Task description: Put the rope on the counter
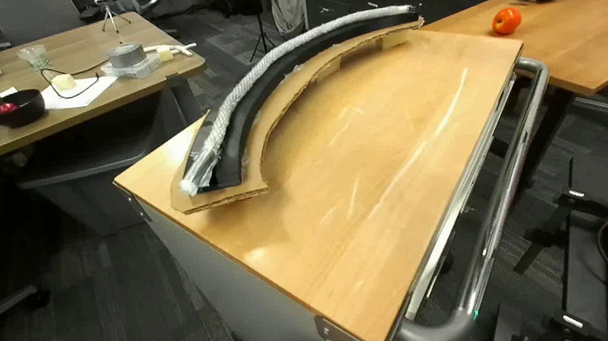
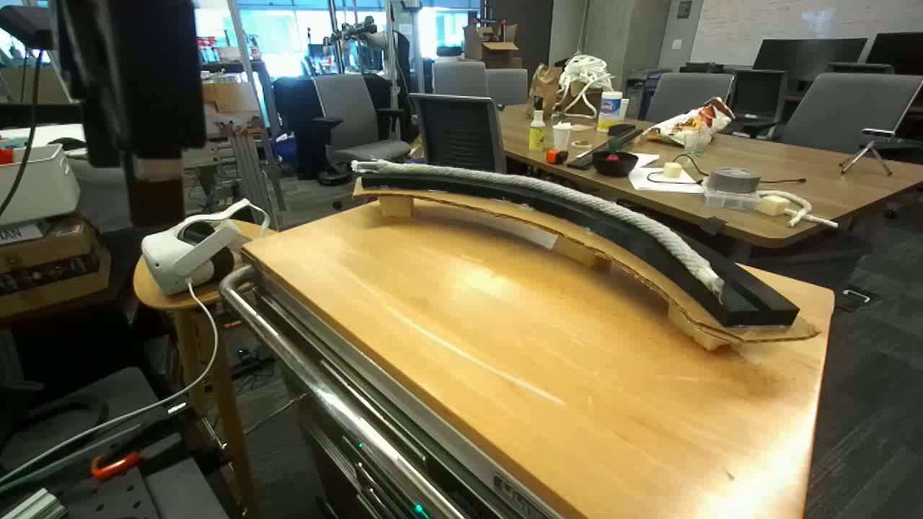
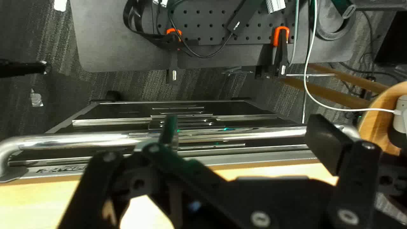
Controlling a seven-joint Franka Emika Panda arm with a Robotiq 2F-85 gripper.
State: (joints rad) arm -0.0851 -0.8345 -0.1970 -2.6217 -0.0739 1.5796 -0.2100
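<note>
The rope (image 1: pixel 245 84) is a pale grey-silver cord, also in an exterior view (image 2: pixel 613 210). It lies along a black curved strip (image 1: pixel 230 168), following its arc, with lighter, flattened ends. The strip rests on a curved cardboard piece (image 1: pixel 225 198), raised on small blocks (image 2: pixel 703 335) over the counter. The counter (image 1: pixel 376 184) is a light-wood top on a grey cabinet, also in an exterior view (image 2: pixel 476 324). My gripper (image 3: pixel 246 136) is open, nothing between its fingers, over the counter's rail edge. A dark arm part (image 2: pixel 137 108) hangs at upper left in an exterior view, away from the rope.
A chrome rail (image 3: pixel 95 140) runs along the counter's edge. A cluttered desk (image 1: pixel 158 43) stands beyond the rope. A wooden table with an orange object (image 1: pixel 506 20) adjoins one corner. A stool holds a white headset (image 2: pixel 180 256) with a cable.
</note>
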